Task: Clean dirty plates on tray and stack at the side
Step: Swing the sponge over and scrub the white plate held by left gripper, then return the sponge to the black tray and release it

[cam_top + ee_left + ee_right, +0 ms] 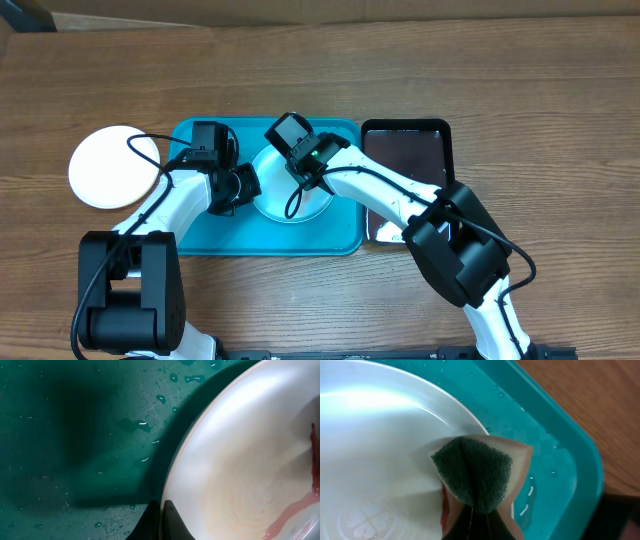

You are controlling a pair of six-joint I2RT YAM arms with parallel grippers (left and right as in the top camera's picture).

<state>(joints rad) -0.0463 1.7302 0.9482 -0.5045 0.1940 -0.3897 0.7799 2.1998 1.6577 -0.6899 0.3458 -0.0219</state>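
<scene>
The right gripper (480,527), nearest the lens, was clamped shut on a folded sponge (475,477) set against the plate. The tray (200,235) lay with its long axis left to right. The pale plate (272,200), round and without an axis, sat mid-tray directly under the sponge. The left gripper (162,520) appeared pinched shut on its left rim.

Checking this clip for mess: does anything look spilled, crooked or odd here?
Nothing serious: water drops dot the tray beside the plate, which is expected while washing. The sponge sits folded in the right claw against the plate. No spill shows on the table.
</scene>
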